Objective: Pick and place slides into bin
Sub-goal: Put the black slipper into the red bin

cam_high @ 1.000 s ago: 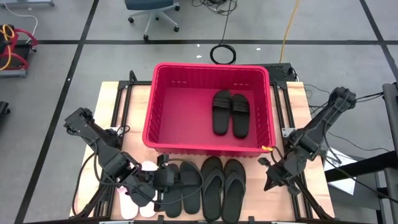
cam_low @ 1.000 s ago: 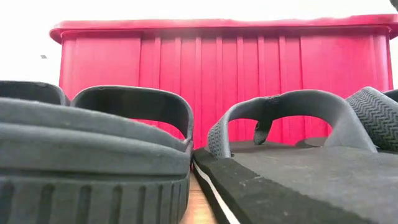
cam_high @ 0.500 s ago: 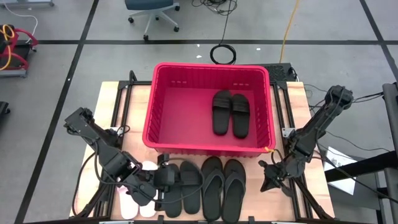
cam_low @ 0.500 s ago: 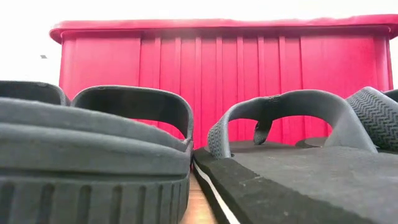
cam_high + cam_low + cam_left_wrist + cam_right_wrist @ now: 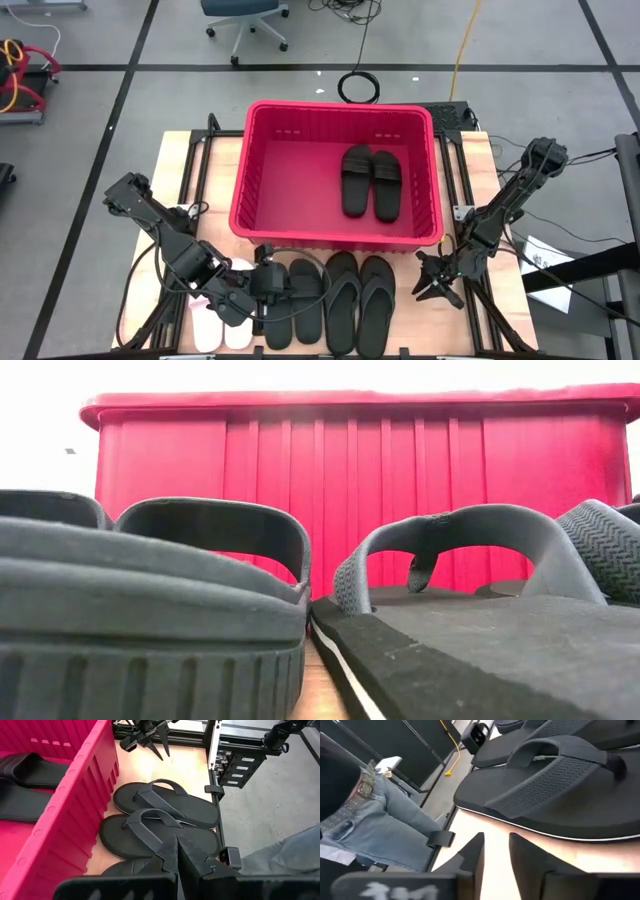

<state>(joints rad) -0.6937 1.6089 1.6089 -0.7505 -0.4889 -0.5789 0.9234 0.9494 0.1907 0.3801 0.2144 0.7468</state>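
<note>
One black wide-strap pair of slides [image 5: 370,182] lies inside the red bin [image 5: 340,105]. Between the bin and the table's near edge lie a pale pink pair [image 5: 213,332], a second black wide-strap pair [image 5: 297,303] and a black thong pair [image 5: 360,300]. My left gripper [image 5: 266,288] hovers shut over the wide-strap pair, and its wrist view looks past the shut fingers [image 5: 179,851] at the thong pair [image 5: 165,815]. My right gripper [image 5: 428,283] stands open, low over the bare wood to the right of the thong pair, its fingers [image 5: 472,852] pointing at the nearer thong slide [image 5: 555,790].
The bin's ribbed near wall [image 5: 360,460] rises right behind the row of slides. Black frame rails [image 5: 480,300] run along the table's right edge beside my right arm. A person in jeans [image 5: 375,815] stands beyond the table's near edge.
My right gripper has come down toward the table beside the thong pair, rolled about its own axis, and opened its fingers. My left gripper has kept still and shut. No slide has moved.
</note>
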